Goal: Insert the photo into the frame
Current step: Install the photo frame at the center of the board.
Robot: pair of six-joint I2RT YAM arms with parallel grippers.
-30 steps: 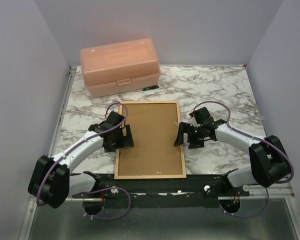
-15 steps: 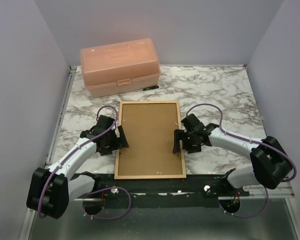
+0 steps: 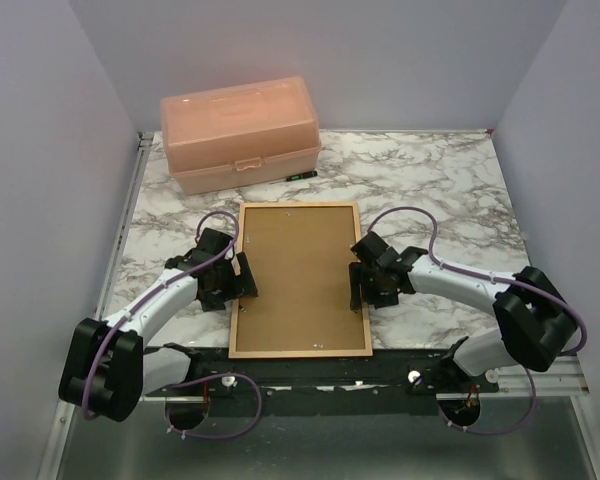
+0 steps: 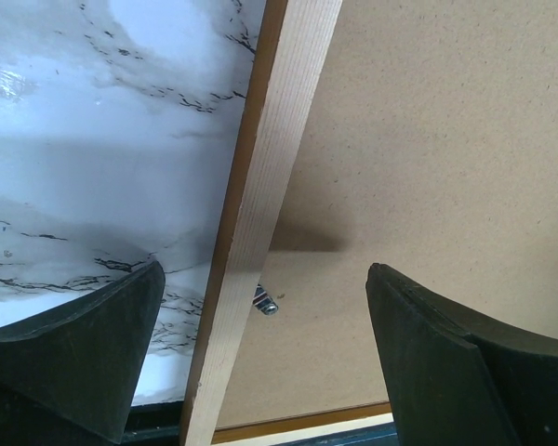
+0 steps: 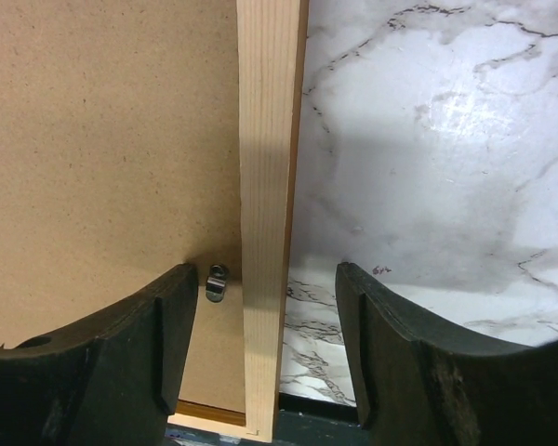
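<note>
The frame [image 3: 300, 351] lies flat on the table in the top view, filled by a plain brown backing board [image 3: 300, 270]. The photo is hidden. My left gripper [image 3: 242, 283] stands open astride the left rail [image 4: 265, 186]; in the left wrist view one finger is over the marble and the other over the board [image 4: 428, 139], neither touching the wood. My right gripper [image 3: 358, 283] straddles the right rail [image 5: 270, 139] with gaps on both sides, open and holding nothing. A small metal clip [image 4: 267, 302] sits by the left rail, another clip [image 5: 215, 282] by the right rail.
A pink plastic box [image 3: 240, 133] stands at the back left, just behind the frame. The marble table [image 3: 430, 190] is walled on three sides. A black strip with the arm bases runs along the near edge [image 3: 380, 375].
The right gripper has moved slightly nearer the near edge and its jaws have narrowed. The left gripper has shifted slightly to the left. The frame has not moved.
</note>
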